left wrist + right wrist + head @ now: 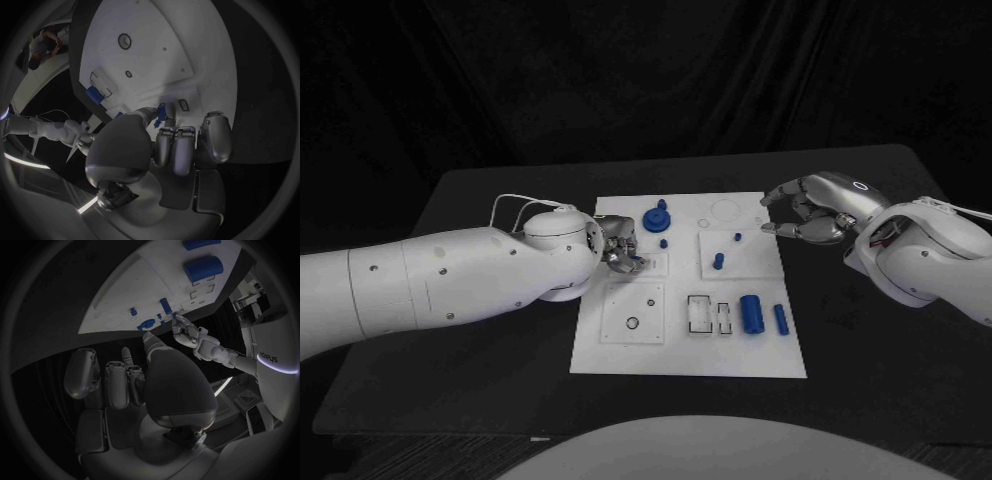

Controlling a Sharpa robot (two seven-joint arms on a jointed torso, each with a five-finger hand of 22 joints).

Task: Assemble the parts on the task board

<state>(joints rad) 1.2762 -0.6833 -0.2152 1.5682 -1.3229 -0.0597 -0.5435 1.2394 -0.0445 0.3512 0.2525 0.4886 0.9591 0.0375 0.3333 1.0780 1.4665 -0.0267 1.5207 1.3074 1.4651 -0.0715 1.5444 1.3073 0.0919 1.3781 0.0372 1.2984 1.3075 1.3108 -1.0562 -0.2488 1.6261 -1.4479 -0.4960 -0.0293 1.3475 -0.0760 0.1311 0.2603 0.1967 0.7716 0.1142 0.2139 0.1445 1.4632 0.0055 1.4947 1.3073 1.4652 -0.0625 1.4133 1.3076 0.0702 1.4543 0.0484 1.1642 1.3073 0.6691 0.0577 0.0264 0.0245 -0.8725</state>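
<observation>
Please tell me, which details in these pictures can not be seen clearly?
- Head view: the left hand is mostly hidden behind its own wrist.
- Left wrist view: a small blue part sits at the fingers; whether they hold it is unclear.
- Head view: the recesses in the task board are too small to read.

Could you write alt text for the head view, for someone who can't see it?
A white task board on a black table carries small blue parts. The robot's left hand reaches over its left edge; the right hand hovers at its far right corner, holding nothing.
</observation>
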